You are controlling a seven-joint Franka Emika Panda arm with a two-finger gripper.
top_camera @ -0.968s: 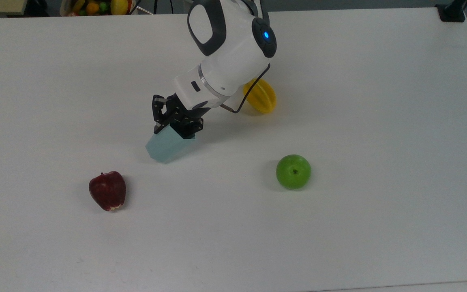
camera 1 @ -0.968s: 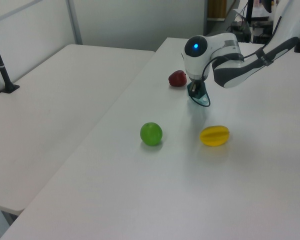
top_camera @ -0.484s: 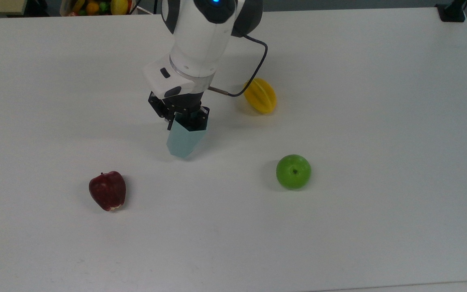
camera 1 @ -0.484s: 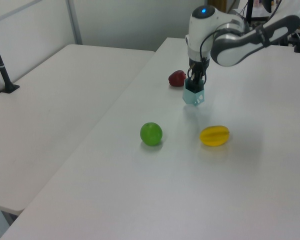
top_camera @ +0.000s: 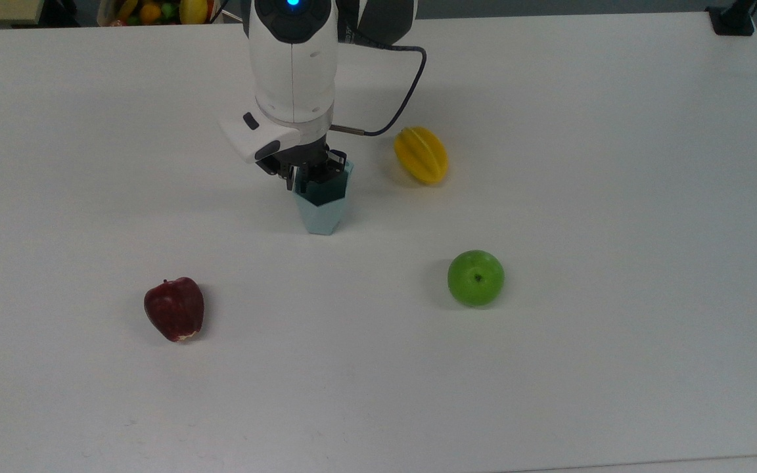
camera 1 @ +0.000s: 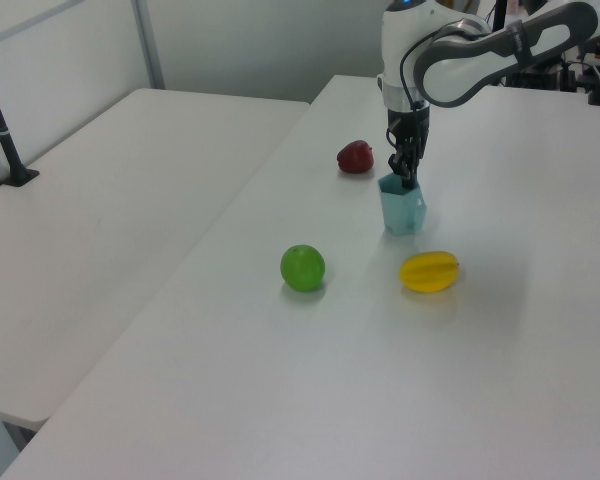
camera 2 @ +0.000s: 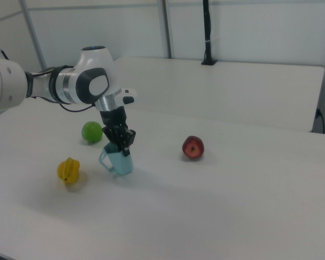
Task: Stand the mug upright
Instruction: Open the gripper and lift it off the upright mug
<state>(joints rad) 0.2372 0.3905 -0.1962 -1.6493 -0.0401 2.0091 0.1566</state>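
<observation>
Gripper pinching the mug's rim, mug nearly upright at upper centre of the top view, on table; yellow fruit to its right, green apple lower right, red apple lower left.

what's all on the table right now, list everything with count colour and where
mug: 1, pale blue, teal inside, near upright at table middle, rim held by gripper
red apple: 1, dark red, toward the top view's lower left
green apple: 1, green, the top view's right of the mug
star-shaped fruit: 1, yellow, beyond the green apple
table: 1, white
gripper: 1, black, shut on mug rim
</observation>
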